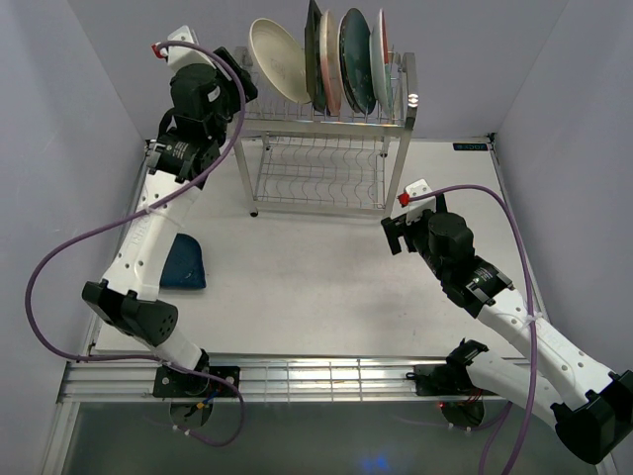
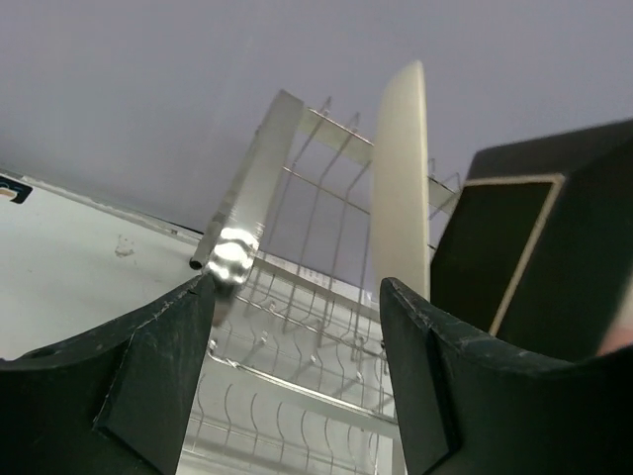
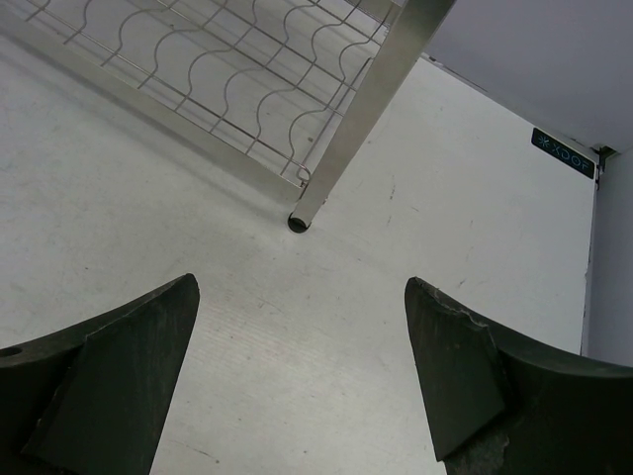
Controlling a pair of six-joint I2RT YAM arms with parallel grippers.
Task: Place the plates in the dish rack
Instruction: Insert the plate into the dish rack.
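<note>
The dish rack (image 1: pixel 326 148) stands at the back of the table. Several plates stand on edge in its top tier: a cream one (image 1: pixel 277 57) at the left, then a dark square one (image 1: pixel 314 54), a pink-and-cream one (image 1: pixel 329 64), a dark teal one (image 1: pixel 354 59) and a red-rimmed one (image 1: pixel 381 54). My left gripper (image 1: pixel 243 77) hovers just left of the cream plate (image 2: pixel 401 178), open with nothing between its fingers (image 2: pixel 297 287). A dark blue cloth (image 1: pixel 186 262) lies on the table, partly under the left arm. My right gripper (image 1: pixel 394 234) is open and empty (image 3: pixel 299 287) above the table.
The rack's lower tier (image 1: pixel 316 183) holds nothing. Its front right leg (image 3: pixel 341 148) stands just beyond the right gripper. The rack's left post (image 2: pixel 247 198) rises close to my left fingers. Purple cables loop around both arms. Walls close the table on both sides.
</note>
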